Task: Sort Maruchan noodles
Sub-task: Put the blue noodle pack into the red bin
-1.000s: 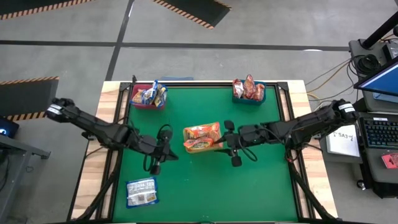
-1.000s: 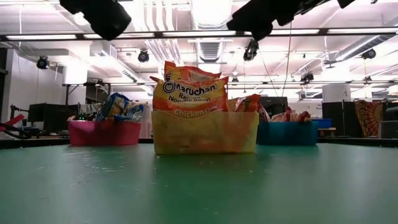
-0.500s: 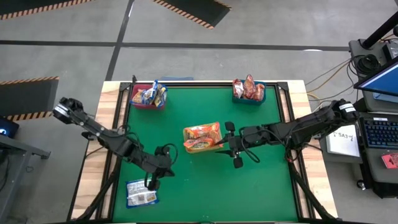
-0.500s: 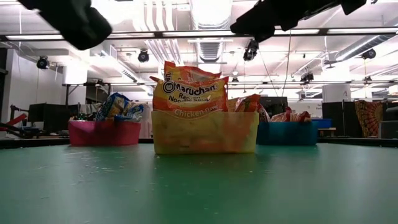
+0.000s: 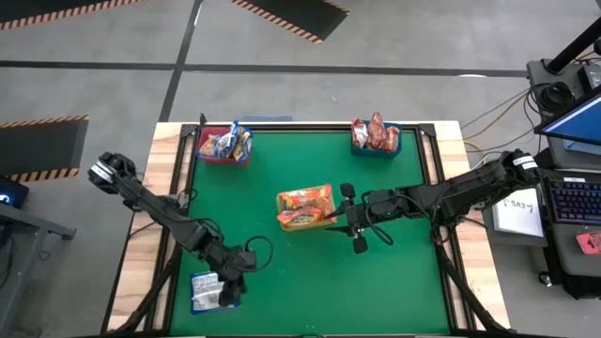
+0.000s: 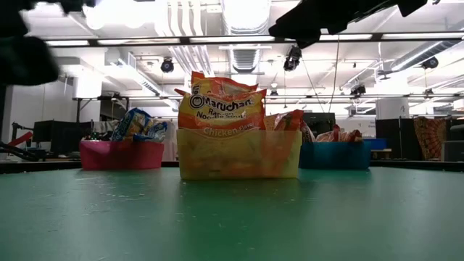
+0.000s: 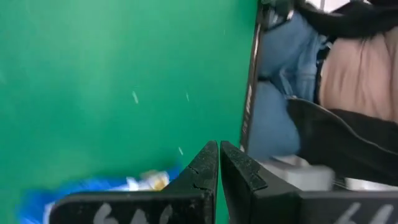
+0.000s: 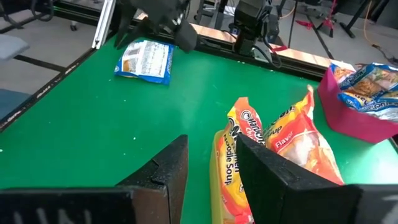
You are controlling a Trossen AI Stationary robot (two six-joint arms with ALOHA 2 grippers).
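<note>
A blue-and-silver noodle packet (image 5: 212,290) lies flat on the green mat near the near left corner; it also shows in the right wrist view (image 8: 144,60) and the left wrist view (image 7: 93,186). My left gripper (image 5: 226,293) hovers over its right edge, shut and empty (image 7: 218,144). Orange packets (image 5: 302,201) stand in a yellow bin (image 6: 239,154) at mid-table. My right gripper (image 5: 343,221) is open and empty just right of that bin, its fingers (image 8: 168,168) apart from the packets (image 8: 292,140).
A red bin (image 5: 223,147) with blue-and-silver packets stands at the far left, and a blue bin (image 5: 376,141) with red packets at the far right. A person in jeans (image 7: 292,81) stands beyond the table's edge.
My left gripper has swung from mid-table toward the near left corner, ending over the blue-and-silver packet. The packet has stayed where it was.
</note>
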